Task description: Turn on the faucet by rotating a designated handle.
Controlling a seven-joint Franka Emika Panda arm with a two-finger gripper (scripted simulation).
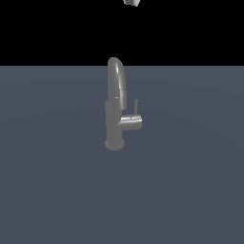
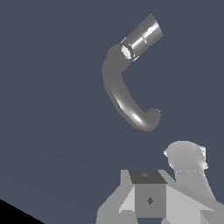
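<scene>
A dull grey metal faucet with a tall arched spout (image 1: 116, 102) is seen standing upright on a flat slate-blue surface (image 1: 190, 190), near the middle of the exterior view, its round base planted on that surface. A short horizontal cylinder is shown jutting from the upright body toward the exterior view's right, and a thin dark-grey rod handle (image 1: 136, 107) is seen rising upright from the end of that cylinder, beside the spout but apart from it.

The pale grey robot gripper (image 1: 132, 2) is glimpsed only as a small fragment at the upper edge of the exterior view, high above the faucet and well apart from the handle. Nothing is held by it in that view.

In the wrist view, the faucet (image 2: 127, 87) is looked down upon from above: the curved spout is seen sweeping to its rounded tip, with the bright side cylinder angled away from the body. The handle cannot be made out there. Pale grey blocky parts of the gripper (image 2: 151, 199) are shown at the frame's edge, clear of the faucet. Whether the claw is spread or pressed together cannot be told from either view.
</scene>
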